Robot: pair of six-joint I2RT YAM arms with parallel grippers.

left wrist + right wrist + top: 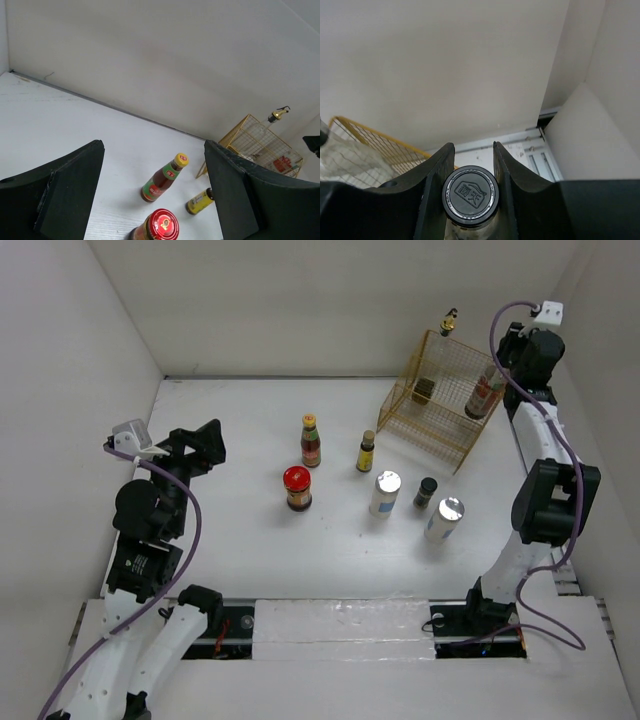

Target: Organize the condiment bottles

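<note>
Your right claw (471,152) is shut on the black-capped bottle (470,194), which is tilted well over at the gold basket's (428,425) right end; your left claw (154,150) hangs open, well apart from it.

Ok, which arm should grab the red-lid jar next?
Left. The left pincer is open and empty, pointing toward the red-lid jar; the right pincer is shut on a black-capped bottle over at the basket.
</note>
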